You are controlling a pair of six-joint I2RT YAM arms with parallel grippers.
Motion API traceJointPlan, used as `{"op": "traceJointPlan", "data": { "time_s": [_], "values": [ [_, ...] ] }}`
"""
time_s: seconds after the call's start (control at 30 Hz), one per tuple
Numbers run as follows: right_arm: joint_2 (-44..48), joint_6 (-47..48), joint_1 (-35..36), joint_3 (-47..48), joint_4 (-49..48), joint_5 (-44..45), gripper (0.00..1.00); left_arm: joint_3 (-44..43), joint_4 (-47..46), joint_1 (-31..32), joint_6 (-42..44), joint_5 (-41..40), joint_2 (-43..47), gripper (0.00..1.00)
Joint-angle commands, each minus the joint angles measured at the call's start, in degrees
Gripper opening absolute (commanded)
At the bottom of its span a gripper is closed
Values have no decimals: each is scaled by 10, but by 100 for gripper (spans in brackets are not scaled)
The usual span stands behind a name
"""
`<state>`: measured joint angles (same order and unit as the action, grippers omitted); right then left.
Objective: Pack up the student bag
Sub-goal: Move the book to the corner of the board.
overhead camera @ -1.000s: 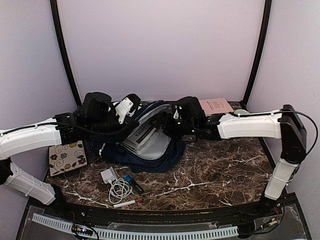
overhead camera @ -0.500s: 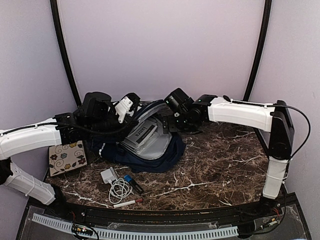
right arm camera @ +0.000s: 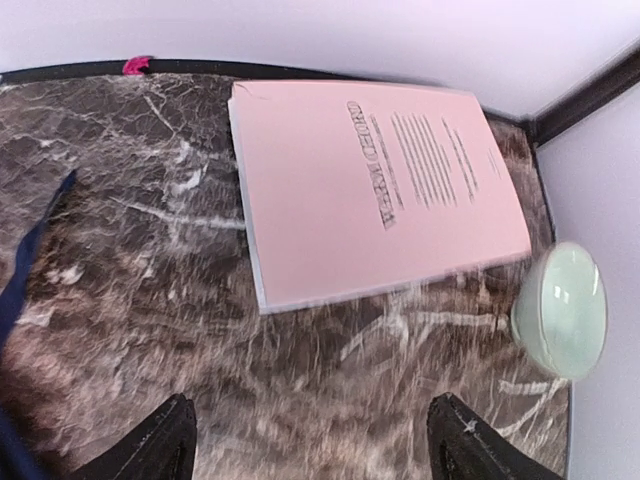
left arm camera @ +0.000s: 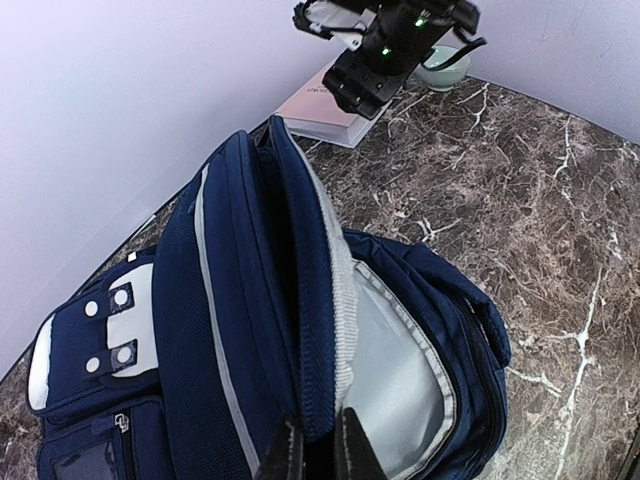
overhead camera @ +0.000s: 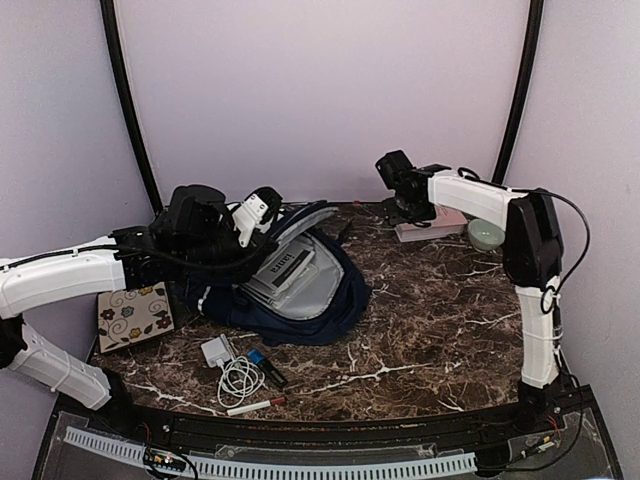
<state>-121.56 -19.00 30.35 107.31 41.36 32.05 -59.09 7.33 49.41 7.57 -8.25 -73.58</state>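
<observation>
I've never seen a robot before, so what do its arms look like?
The left arm and right arm are smooth white shells linked by chunky black joints. Thin black cables run along them. Each ends in black jaws; tiny pinkish-purple lights dot the right wrist.

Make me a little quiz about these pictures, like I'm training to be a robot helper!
1. True or false: the left arm's fingers are pinching the open flap of the big dark navy fabric backpack.
2. What lies just ahead of the right arm's fingers, which are spread open? A) a flat pink rectangular book B) a yellow plate C) a black laptop
3. Fill in: beside the book, on the brown marble table, sits a small round pale green ____.

Key: 1 true; 2 A; 3 bowl.
</observation>
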Motion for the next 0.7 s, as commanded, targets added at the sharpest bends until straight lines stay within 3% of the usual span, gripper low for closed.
{"op": "traceJointPlan", "data": {
  "time_s": [0.0,0.13,0.37,0.67],
  "values": [
    [-105,137,4,80,-16,89,76,-15,-65,3,14,-15,-1,0],
    [-183,214,3,142,-30,150,73,-15,-64,3,18,-17,-11,0],
    [-258,334,-1,165,-109,269,65,-12,-64,2,25,-23,-25,0],
    [-274,425,-8,156,-199,300,52,-10,-65,2,31,-29,-36,0]
  ]
}}
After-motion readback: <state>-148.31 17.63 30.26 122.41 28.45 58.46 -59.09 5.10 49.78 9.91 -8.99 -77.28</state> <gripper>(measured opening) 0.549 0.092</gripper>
